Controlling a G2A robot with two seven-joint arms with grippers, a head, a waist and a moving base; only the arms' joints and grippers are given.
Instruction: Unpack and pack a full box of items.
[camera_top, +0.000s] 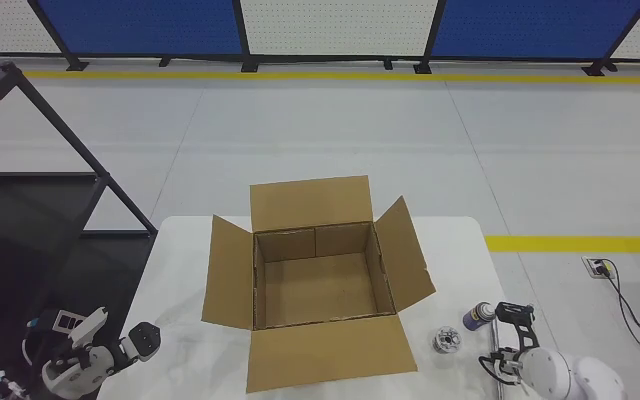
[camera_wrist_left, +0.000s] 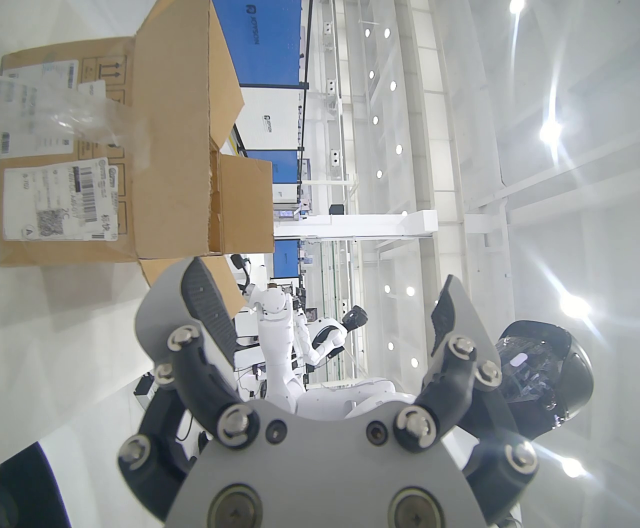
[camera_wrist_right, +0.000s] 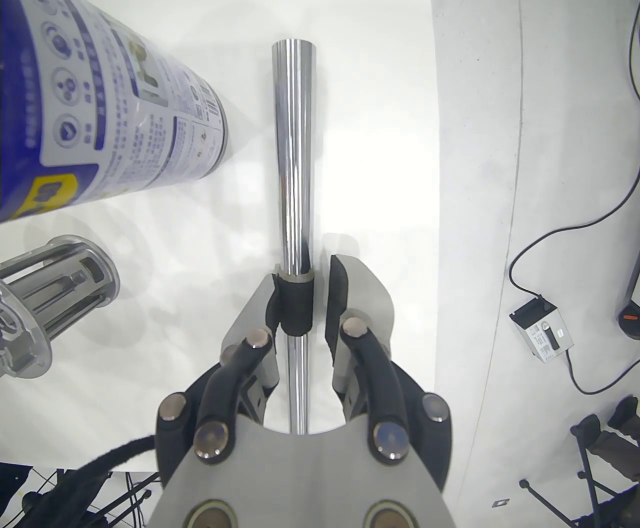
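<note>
Right end effector (camera_wrist_right: 314, 285), fingers (camera_wrist_right: 345, 290) parted rather than clamped, straddles a chrome rod (camera_wrist_right: 292, 150) at the top view's lower right, beside the blue can (camera_top: 477, 319) and metal fitting (camera_top: 446, 340) apparently unpacked from the open box (camera_top: 310, 205) at frame centre.

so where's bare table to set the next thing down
Left of the box, the table strip between its left flap and the table edge is bare. Behind the right flap, the far right corner is free too. Crowded: the near right, where the can, the metal part, the rod and the right gripper sit close together.
</note>
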